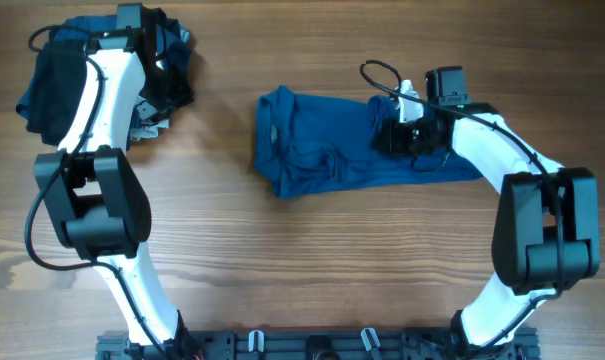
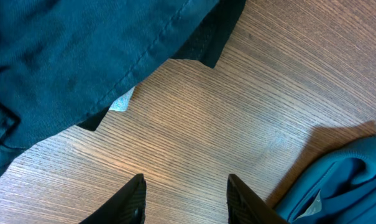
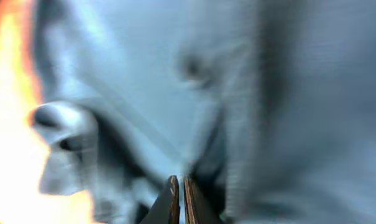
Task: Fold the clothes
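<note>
My left arm reaches far forward. The left gripper hangs partly open and empty over the wood-grain table, with the dark clothes pile just ahead. My right arm bends inward, its right gripper down on the rumpled blue polo shirt. Only its wrist view shows the fingers nearly touching, and blur hides any pinched cloth.

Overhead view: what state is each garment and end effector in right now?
Medium-blue short-sleeved polo shirt: bunched and creased mid-table, not neatly folded.
Pile of black and dark blue fabric garments: heaped, unfolded, under the left arm.
Left end effector: open, above the wooden table.
Right end effector: shut, down at the polo shirt.
</note>
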`<act>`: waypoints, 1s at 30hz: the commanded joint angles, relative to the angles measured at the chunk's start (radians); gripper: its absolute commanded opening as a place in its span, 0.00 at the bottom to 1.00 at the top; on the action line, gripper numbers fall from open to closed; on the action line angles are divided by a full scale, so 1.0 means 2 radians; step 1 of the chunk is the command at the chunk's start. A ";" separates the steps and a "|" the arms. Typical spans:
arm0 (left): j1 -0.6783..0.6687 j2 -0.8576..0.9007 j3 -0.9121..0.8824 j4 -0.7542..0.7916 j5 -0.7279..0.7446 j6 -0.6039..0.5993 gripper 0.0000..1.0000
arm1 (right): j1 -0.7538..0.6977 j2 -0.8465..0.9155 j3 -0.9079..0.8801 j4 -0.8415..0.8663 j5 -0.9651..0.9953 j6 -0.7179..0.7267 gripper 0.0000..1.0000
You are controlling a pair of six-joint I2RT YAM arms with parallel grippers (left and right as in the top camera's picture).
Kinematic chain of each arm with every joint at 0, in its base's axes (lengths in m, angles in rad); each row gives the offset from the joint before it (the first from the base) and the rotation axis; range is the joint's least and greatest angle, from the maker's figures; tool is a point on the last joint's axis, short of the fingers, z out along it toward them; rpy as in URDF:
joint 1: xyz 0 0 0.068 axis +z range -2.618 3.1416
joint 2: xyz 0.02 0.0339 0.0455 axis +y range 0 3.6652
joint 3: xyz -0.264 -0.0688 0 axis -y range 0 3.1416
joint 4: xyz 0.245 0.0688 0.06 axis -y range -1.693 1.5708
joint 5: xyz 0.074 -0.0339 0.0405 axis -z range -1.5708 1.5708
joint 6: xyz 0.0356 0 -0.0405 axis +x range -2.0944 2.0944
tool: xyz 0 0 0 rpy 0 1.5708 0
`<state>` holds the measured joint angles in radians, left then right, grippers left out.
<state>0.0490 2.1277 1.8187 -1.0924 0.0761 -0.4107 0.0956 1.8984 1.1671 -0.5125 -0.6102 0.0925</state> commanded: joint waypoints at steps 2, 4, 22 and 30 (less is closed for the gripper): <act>0.003 -0.020 -0.002 -0.001 0.004 -0.006 0.42 | -0.010 -0.010 0.010 -0.003 -0.134 -0.020 0.04; 0.003 -0.020 -0.002 -0.002 0.004 -0.006 0.42 | -0.023 -0.036 0.019 0.002 -0.141 -0.031 0.04; 0.003 -0.020 -0.002 -0.001 0.004 -0.006 0.43 | -0.015 0.055 0.000 0.195 0.023 0.112 0.04; 0.003 -0.020 -0.002 0.000 0.004 -0.006 0.43 | -0.015 0.048 0.018 0.250 -0.160 0.086 0.07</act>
<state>0.0490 2.1277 1.8187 -1.0931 0.0761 -0.4107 0.0952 2.0354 1.1748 -0.0174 -0.7265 0.2966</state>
